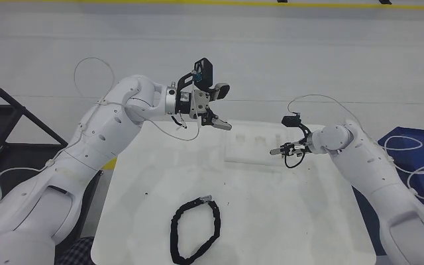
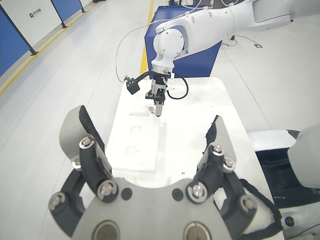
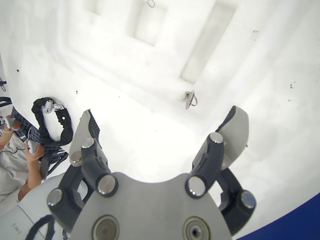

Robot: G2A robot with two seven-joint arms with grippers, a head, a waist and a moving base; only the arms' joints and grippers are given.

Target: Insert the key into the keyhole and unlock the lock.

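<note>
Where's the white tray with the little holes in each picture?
Top view: tray at the table's far side.
Left wrist view: tray lying on the table, its far end by the right hand.
Right wrist view: tray ahead of the right hand, just past the key.
Shared landmark: the right hand, open by the tray's end.

Top cam: overhead, looking down on the whole table (image 1: 278,212). Left wrist cam: high at 10 o'clock, facing across toward 3. Right wrist cam: at 3 o'clock, close, pointing down. All share the foam tray (image 1: 255,154) (image 2: 140,148) (image 3: 175,51); top and right wrist share the chain lock (image 1: 195,228) (image 3: 53,128).
</note>
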